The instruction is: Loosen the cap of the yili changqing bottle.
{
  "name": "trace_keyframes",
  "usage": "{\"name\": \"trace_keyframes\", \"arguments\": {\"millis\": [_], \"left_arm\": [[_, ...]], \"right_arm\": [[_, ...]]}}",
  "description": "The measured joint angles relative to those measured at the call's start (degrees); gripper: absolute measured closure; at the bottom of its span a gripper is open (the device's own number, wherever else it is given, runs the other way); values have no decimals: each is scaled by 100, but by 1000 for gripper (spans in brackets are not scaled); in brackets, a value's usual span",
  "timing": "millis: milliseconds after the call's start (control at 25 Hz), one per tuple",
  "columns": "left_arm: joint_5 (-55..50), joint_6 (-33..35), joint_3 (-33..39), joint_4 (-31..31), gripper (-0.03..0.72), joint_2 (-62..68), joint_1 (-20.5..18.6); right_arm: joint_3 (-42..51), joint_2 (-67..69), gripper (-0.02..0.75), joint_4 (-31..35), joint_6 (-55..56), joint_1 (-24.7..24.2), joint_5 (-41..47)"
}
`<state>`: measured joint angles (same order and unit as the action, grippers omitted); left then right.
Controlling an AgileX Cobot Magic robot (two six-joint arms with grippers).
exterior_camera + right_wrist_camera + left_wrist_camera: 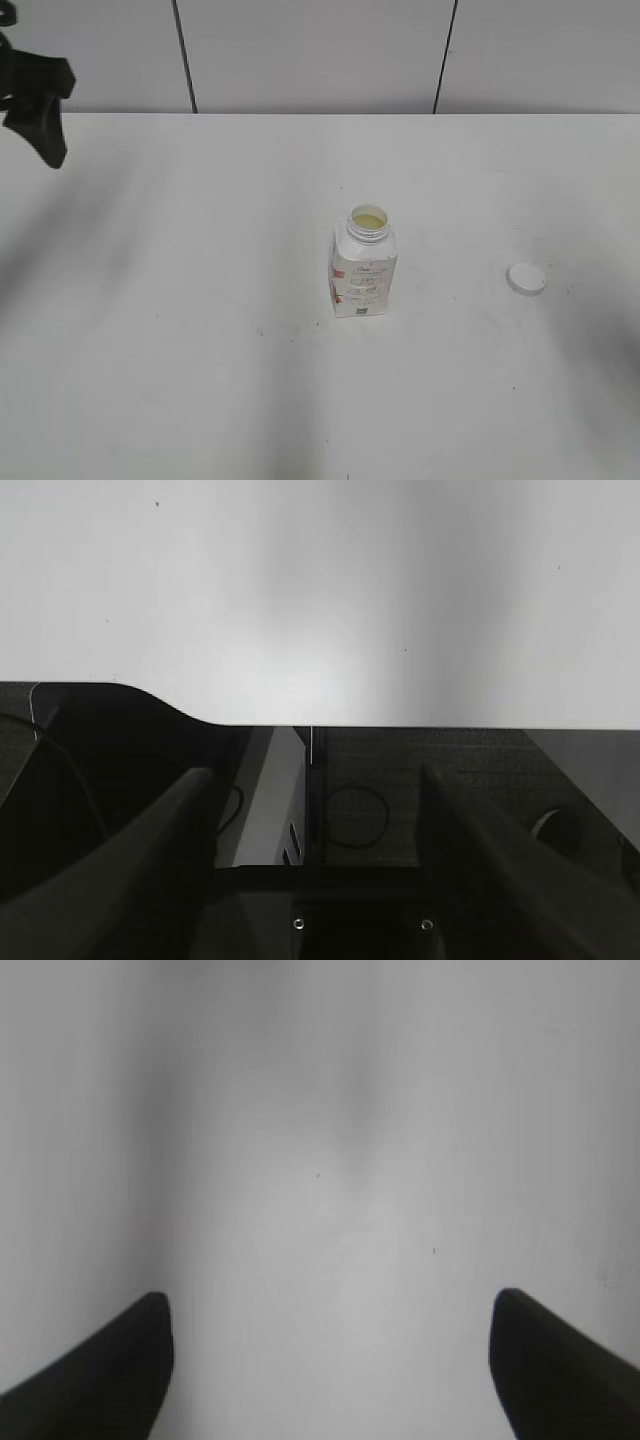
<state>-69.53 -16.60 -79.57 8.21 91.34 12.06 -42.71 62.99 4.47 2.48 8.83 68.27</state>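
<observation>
The yili changqing bottle (364, 265) stood open mid-frame, the cap (526, 278) lay apart at right on the bench (200, 350); left gripper (330, 1360) and right gripper (315, 820) both spread, empty

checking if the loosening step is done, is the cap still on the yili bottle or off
Off. The cap lies flat on the table, well to the right of the upright bottle, whose open neck shows pale liquid.

Bottle (364, 268) upright mid-table (200, 350); cap (526, 278) on table, well right of it
</observation>
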Motion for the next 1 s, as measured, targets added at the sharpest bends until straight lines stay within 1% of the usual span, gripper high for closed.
{"name": "trace_keyframes", "arguments": {"millis": [240,440,600,800,1000], "left_arm": [[-26,17,1189,104,107,-1525,0],[-37,17,1872,6,119,-2756,0],[-41,79,2326,-7,130,-3738,0],[-48,468,2836,-12,136,-5064,0],[-48,522,3317,-14,137,-6070,0]], "right_arm": [[0,-71,241,0,-6,0,99],[50,-568,241,0,-6,0,105],[244,-1250,241,0,-1,0,117],[545,-2475,241,-7,-6,0,139],[640,-3493,241,-76,-6,0,150]]}}
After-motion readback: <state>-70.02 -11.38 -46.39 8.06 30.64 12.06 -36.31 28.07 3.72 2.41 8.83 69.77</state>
